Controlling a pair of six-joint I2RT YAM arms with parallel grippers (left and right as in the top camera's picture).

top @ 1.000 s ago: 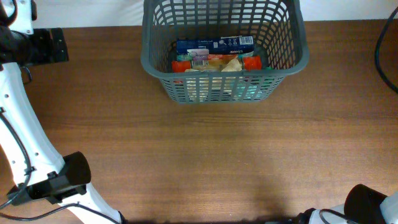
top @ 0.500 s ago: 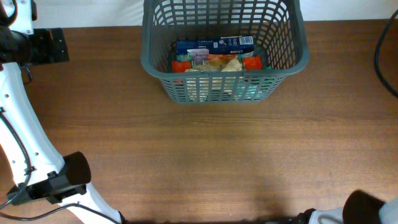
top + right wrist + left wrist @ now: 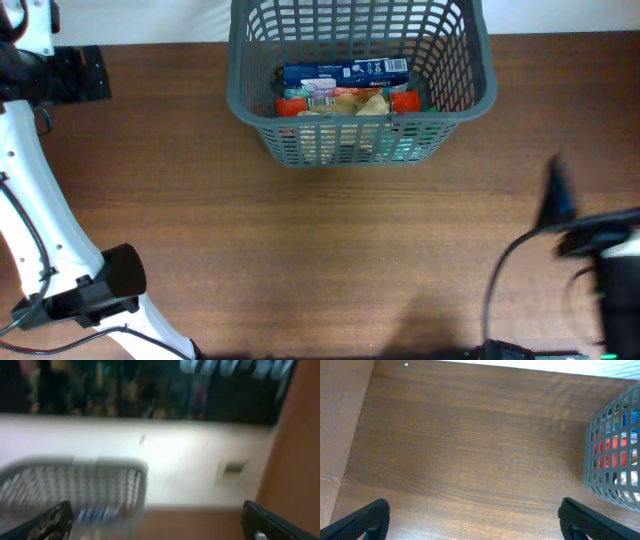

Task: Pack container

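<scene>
L pincer [image 3: 472, 522] was wide open w/ nothing in it, high over the bare tabletop [image 3: 470, 450]. The container [image 3: 615, 450] lay off to its right, at the far side of the tabletop, long side running left-right. R pincer [image 3: 157, 522] was wide open & empty too, tipped up, pic blurry, container ahead & a bit left. A blue box [image 3: 345, 72] & orange packs [image 3: 405, 100] lay inside. R arm [image 3: 610, 250] looked a bit nearer, I think

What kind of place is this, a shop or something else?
Probably a robot test bench rather than a shop: a wooden table, a white robot arm at its edge, and a grey basket holding packaged groceries.
</scene>
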